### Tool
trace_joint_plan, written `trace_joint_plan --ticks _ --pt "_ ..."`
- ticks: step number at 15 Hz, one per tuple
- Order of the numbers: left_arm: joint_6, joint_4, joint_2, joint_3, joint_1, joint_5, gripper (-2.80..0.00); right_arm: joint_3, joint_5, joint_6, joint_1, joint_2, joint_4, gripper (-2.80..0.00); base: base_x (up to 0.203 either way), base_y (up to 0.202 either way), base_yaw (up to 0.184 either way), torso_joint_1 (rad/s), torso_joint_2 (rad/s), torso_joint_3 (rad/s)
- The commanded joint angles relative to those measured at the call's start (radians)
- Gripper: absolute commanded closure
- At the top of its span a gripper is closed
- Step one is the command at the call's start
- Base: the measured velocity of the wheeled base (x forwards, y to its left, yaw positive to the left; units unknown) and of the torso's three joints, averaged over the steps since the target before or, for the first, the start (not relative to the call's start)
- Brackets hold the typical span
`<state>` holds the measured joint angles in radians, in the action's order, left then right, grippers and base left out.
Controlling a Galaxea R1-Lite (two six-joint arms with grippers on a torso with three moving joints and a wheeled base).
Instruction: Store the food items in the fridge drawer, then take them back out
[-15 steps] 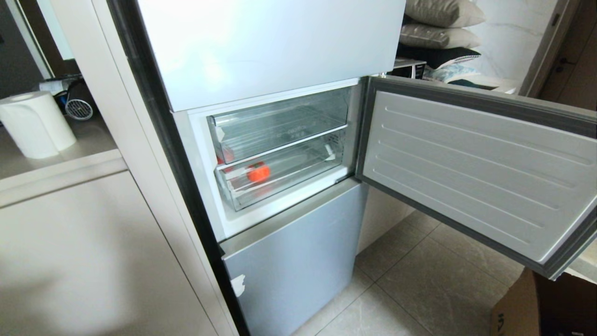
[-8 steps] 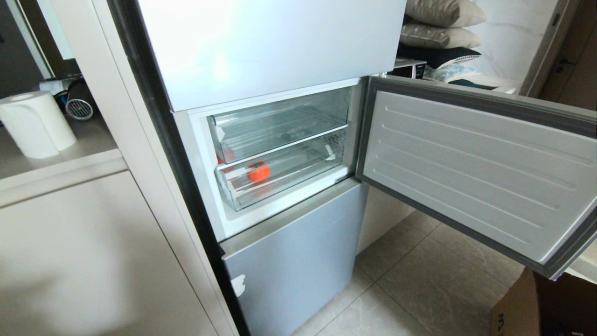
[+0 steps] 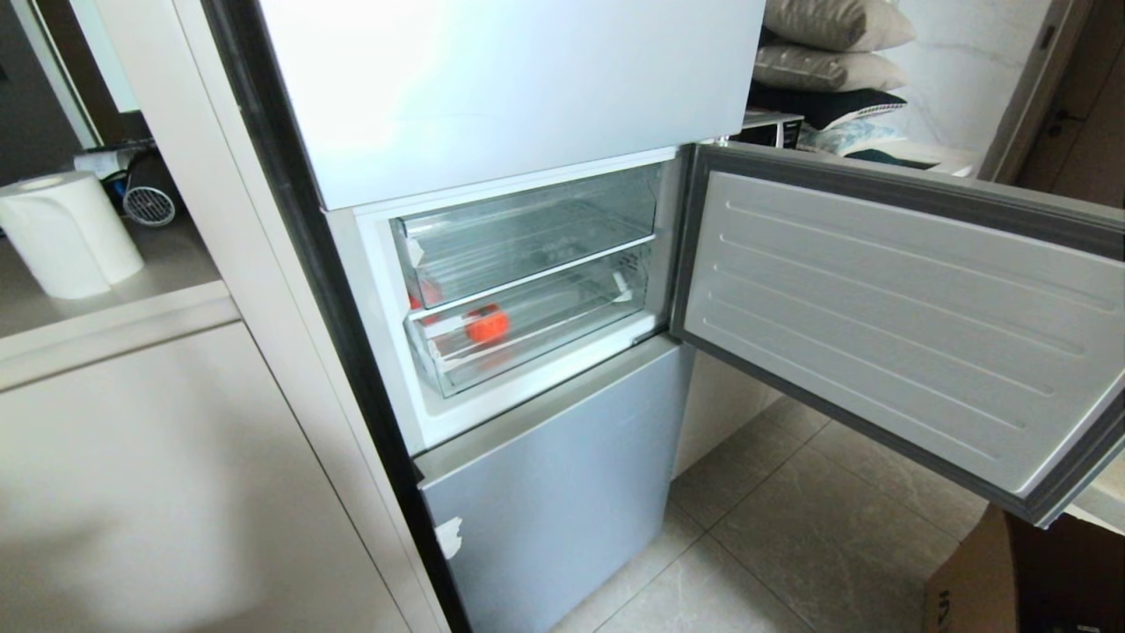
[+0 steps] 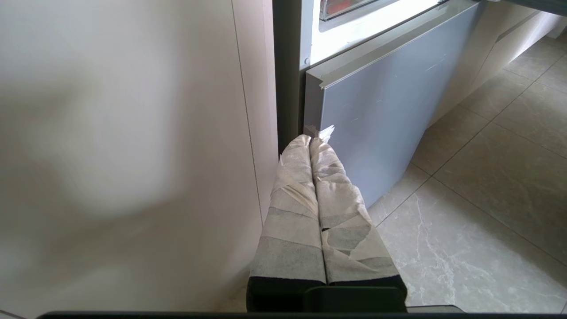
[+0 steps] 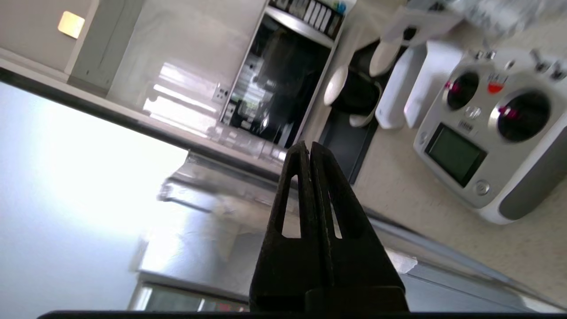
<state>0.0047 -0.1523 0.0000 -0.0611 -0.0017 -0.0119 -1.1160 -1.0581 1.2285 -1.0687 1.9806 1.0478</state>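
Observation:
In the head view the fridge's middle compartment stands open with two clear bins. The lower one, the fridge drawer (image 3: 545,338), is pushed in and holds a small round red fruit (image 3: 486,325) near its left end. Neither arm shows in that view. My left gripper (image 4: 310,140), its fingers wrapped in white tape, is shut and empty, low beside the silver-blue lower door panel (image 4: 376,106). My right gripper (image 5: 308,147), black, is shut with nothing in it and points at a beige counter past the fridge door's edge.
The compartment's door (image 3: 879,325) stands swung wide to the right over the tiled floor (image 3: 791,527). A paper towel roll (image 3: 66,233) is on the left counter, a cardboard box (image 3: 1011,580) at bottom right. A grey radio controller (image 5: 487,133) lies on the counter.

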Motion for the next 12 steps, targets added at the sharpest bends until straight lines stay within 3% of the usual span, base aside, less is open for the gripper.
trace_joint_plan --ticks 1,6,12 --pt "0.0 -0.001 -0.002 0.0 0.0 0.0 0.0 -0.004 -0.012 0.047 0.047 0.052 0.006 0.0 0.0 0.0 0.0 0.0 0.0 0.0" --pt "0.0 -0.001 -0.002 0.0 0.0 0.0 0.0 0.051 -0.033 0.066 0.092 0.027 0.007 0.0 0.0 0.0 0.0 0.0 0.0 0.0" --pt "0.0 -0.001 -0.002 0.0 0.0 0.0 0.0 0.357 -0.049 0.061 0.084 -0.238 0.013 0.0 0.0 0.0 0.0 0.0 0.0 0.0"
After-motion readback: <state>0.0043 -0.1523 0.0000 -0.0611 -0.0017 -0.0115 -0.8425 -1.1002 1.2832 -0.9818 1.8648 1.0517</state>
